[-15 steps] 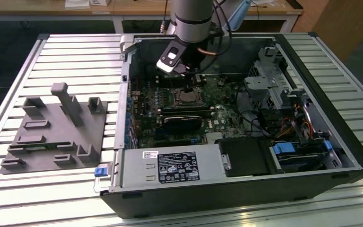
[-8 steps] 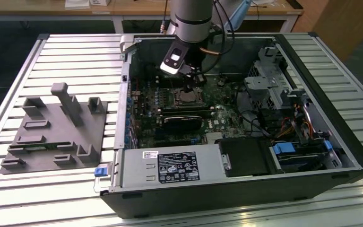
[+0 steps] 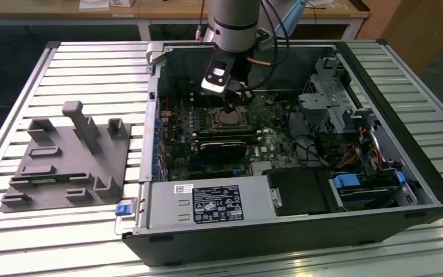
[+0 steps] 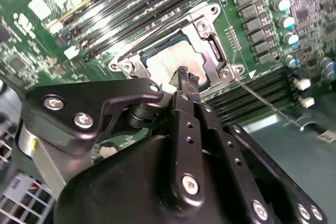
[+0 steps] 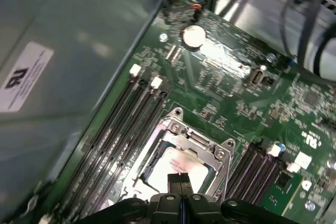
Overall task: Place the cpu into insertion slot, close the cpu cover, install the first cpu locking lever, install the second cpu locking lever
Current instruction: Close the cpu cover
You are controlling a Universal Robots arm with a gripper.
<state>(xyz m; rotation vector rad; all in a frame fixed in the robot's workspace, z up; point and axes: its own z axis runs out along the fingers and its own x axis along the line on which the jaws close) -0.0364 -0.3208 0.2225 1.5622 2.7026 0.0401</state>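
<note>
The cpu point(image 4: 164, 64) lies pale and silvery in the insertion slot point(image 3: 228, 119) on the green motherboard. The cpu cover point(image 4: 212, 51), a silvery frame, lies down flat around the cpu in both wrist views. My gripper point(image 4: 184, 75) is shut with nothing between its fingers. Its tips hover just over the cpu's edge, or touch it; I cannot tell which. A thin metal lever point(image 4: 262, 103) runs from the socket's corner out across the memory slots. In the first wrist view the gripper point(image 5: 180, 180) sits over the cpu point(image 5: 173, 163) and the cover point(image 5: 197, 142).
The motherboard sits inside an open black computer case point(image 3: 375, 225) on a slatted metal table point(image 3: 90, 69). Long memory slots point(image 5: 131, 124) flank the socket. A black card point(image 3: 223, 147), a power supply point(image 3: 206, 205) and cables point(image 3: 360, 153) crowd the case. A grey fixture point(image 3: 67, 161) stands at the exterior view's left.
</note>
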